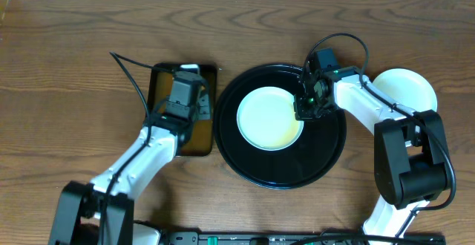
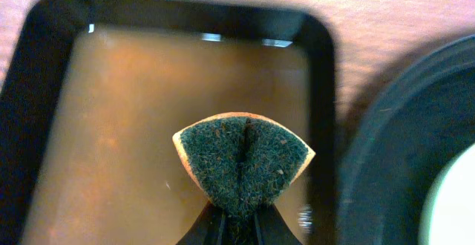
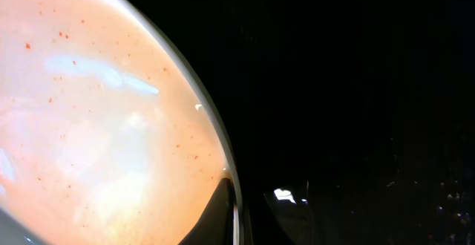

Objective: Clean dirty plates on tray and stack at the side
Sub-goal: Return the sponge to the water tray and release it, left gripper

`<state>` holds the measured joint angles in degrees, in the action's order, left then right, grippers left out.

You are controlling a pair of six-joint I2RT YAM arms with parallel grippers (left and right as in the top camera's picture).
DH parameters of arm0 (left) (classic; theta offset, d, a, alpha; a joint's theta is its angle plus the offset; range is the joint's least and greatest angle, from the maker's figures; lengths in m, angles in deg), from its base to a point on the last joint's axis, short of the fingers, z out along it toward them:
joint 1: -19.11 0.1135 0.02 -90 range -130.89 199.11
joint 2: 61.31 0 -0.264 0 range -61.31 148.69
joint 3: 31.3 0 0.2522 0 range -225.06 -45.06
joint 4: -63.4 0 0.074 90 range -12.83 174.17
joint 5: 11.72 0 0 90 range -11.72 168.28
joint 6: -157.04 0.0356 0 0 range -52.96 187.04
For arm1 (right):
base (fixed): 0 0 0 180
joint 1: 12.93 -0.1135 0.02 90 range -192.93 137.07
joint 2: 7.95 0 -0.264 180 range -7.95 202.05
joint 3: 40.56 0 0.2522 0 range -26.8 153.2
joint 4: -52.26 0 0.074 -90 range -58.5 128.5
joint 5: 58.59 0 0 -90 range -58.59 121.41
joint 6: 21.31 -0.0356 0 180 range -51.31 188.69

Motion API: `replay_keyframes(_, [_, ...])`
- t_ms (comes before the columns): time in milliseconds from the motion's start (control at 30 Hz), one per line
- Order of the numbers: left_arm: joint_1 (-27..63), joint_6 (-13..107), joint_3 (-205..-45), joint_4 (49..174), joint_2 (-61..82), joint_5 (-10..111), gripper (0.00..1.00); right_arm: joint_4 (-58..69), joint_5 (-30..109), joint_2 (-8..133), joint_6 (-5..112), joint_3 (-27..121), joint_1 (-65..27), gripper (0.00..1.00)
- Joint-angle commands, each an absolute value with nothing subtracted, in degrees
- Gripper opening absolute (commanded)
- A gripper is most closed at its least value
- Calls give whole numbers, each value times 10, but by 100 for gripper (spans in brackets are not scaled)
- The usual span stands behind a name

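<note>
The cream plate [image 1: 269, 117] lies left of centre on the black tray [image 1: 282, 172], with faint red specks on its face in the right wrist view. The right gripper [image 1: 306, 105] pinches its right rim, jaws closed thin on the edge. If this is the lift toward the pale plate [image 1: 407, 87] on the table at the right, the rim should rise slowly and level, since so shallow a bite may let it pivot. That arm reaches in from the right, wrist bent down. The left gripper [image 1: 182, 105] sits over the brown tray [image 1: 157, 78], clamped on a folded sponge [image 2: 241, 162].
</note>
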<state>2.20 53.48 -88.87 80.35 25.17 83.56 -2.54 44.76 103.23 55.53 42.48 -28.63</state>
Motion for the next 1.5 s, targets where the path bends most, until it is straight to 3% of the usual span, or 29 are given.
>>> replay_keyframes(0, [46, 528, -880, 803, 290, 795, 7, -25, 442, 1064, 554, 418, -295, 1])
replay_keyframes(200, [82, 531, -880, 769, 348, 709, 8, -25, 442, 1064, 554, 418, -295, 1])
replay_keyframes(400, [112, 571, -880, 769, 377, 716, 8, -26, 441, 1064, 555, 418, -295, 1])
replay_keyframes(467, [122, 574, -880, 770, 377, 732, 17, -26, 441, 1064, 555, 418, -295, 1])
replay_keyframes(500, [125, 574, -880, 770, 377, 739, 32, -26, 441, 1064, 555, 418, -295, 1])
replay_keyframes(600, [131, 574, -880, 768, 375, 744, 35, -26, 441, 1064, 555, 418, -295, 1])
replay_keyframes(700, [129, 575, -880, 765, 364, 742, 43, -27, 441, 1064, 555, 418, -295, 1])
replay_keyframes(1067, [129, 578, -880, 811, 219, 739, 45, -16, 441, 1064, 554, 418, -295, 2])
replay_keyframes(1267, [129, 577, -880, 869, 195, 672, 47, -1, 447, 1064, 554, 418, -295, 7])
replay_keyframes(1467, [129, 563, -880, 939, 203, 663, 47, -1, 459, 1064, 554, 417, -295, 1])
